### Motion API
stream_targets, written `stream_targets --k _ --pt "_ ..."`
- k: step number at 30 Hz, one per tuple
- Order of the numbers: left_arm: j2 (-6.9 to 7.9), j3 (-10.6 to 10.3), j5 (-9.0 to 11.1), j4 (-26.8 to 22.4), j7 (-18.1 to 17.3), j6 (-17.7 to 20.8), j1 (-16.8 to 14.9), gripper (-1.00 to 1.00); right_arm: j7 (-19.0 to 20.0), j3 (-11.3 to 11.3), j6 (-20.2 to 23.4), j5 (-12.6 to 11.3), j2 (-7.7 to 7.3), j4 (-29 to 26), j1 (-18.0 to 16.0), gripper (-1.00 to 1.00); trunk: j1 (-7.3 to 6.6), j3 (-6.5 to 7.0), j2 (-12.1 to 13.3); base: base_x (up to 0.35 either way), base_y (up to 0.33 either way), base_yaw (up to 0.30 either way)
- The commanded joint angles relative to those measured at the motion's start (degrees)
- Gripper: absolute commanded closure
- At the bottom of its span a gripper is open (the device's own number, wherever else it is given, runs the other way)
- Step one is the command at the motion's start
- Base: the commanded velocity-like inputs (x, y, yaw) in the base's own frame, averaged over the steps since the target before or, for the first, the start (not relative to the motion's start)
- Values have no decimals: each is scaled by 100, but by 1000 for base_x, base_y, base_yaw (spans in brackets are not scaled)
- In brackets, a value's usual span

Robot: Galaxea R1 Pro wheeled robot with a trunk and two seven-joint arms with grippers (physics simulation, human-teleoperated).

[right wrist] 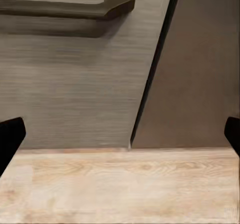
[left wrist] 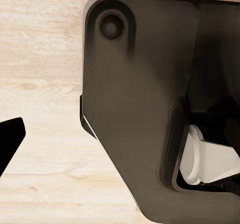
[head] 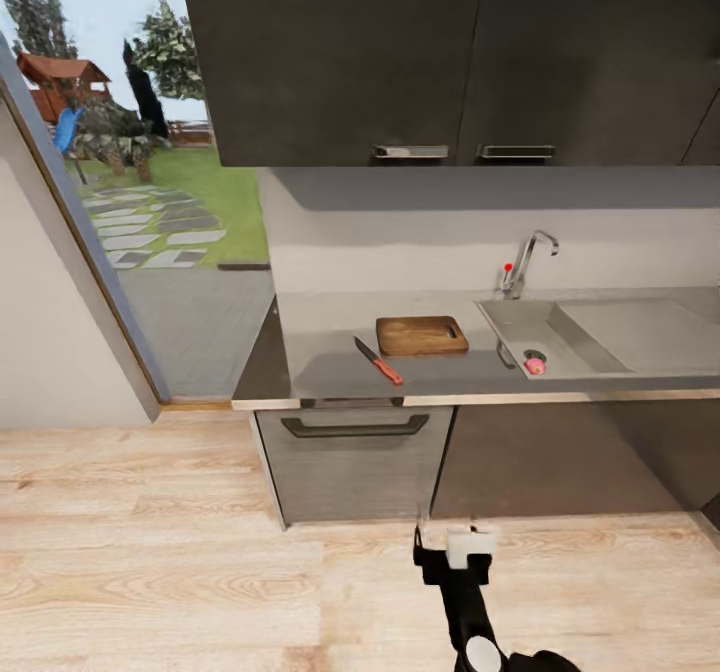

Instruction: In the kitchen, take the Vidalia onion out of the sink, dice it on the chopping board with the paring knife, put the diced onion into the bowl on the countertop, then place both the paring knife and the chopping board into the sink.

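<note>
1. We are standing back on the wood floor [head: 150, 552], well short of the countertop [head: 330, 352]. We judge the biggest risk from here is rolling in too close and knocking an arm against the drawer front [head: 355, 462] or its handle [head: 355, 425].
2. We are seeing the paring knife [head: 378, 360] lying near the counter's front edge, just beside the chopping board [head: 422, 335]. A careless sweep on the way to the sink [head: 540, 337] could push the knife off onto the floor.
3. We are spotting a small pink object [head: 535, 364], probably the onion, low in the basin near the front wall. Reaching it may mean a deep, awkward dip over the sink's front edge.
4. We are reading the right gripper [right wrist: 120, 134] as spread wide, its fingertips at opposite edges of the wrist view, holding and touching nothing.
5. We are finding only one fingertip [left wrist: 11, 139] of the left gripper, so we cannot tell how far open it is.
</note>
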Motion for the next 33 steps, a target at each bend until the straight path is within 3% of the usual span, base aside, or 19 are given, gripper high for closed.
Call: stream_targets --k 1,2,4,5,6,7,8,9,10,11,12,13,18,25,28,29,33 --pt "-5 3 43 -7 -1 -9 1 -100 80 372 -201 -284 104 317 -13 -100 3 -10 -12 -9 0 0" --pt "-10 7 43 -8 2 -9 1 -100 213 698 -358 -552 203 635 -15 -100 3 -10 -12 -6 0 0" --pt "-19 20 42 -32 27 -9 1 -100 951 1444 -798 -1538 393 1518 -12 -100 3 -10 -12 -2 0 0" --pt "-19 22 42 -38 29 -7 1 -100 1105 1532 -842 -1708 408 1635 -12 -100 3 -10 -12 -1 0 0" --pt "-20 25 42 -50 34 -5 1 -100 1461 1706 -906 -2080 432 1860 -5 -100 3 -10 -12 0 0 0" --pt "-21 30 42 -62 39 -3 1 -100 1877 1886 -947 -2472 448 2081 23 -100 3 -10 -12 0 0 0" --pt "-19 34 42 -92 46 -2 1 -100 2567 2166 -976 -3069 463 2430 104 -100 3 -10 -12 0 0 0" --pt "-17 36 43 -109 49 2 1 -100 3022 2333 -982 -3452 476 2674 160 -100 3 -10 -12 0 0 0" --pt "-16 36 43 -118 51 3 1 -100 3240 2404 -982 -3632 483 2796 189 -100 3 -10 -12 0 0 0" --pt "-12 37 43 -129 52 7 -1 -100 3640 2514 -975 -3968 498 3021 257 -100 3 -10 -12 0 0 0" --pt "-10 38 43 -133 53 9 -2 -100 3820 2554 -962 -4115 506 3123 298 -100 3 -10 -12 0 0 0" --pt "-7 38 43 -140 54 16 -9 -100 4288 2635 -897 -4466 525 3369 450 -100 3 -10 -12 0 0 0" --pt "-3 39 45 -181 55 25 -15 -100 4922 2705 -761 -4834 533 3707 830 -100 3 -10 -12 0 0 0" --pt "-4 39 34 -843 48 5 -16 -100 4993 2714 -682 -4960 506 3891 1002 -100 3 -10 -12 0 0 0" --pt "-4 39 28 -1154 47 1 -16 -100 4978 2714 -638 -5225 508 3940 1006 -100 3 -10 -12 0 0 0" --pt "3 32 25 -1479 40 -8 -16 -100 4903 2718 -566 -5556 520 4019 1008 -100 3 -10 -12 0 0 0" --pt "23 18 25 -1511 31 -10 -16 -100 4881 2715 -555 -5603 522 4174 1008 -100 3 -10 -12 0 0 0"
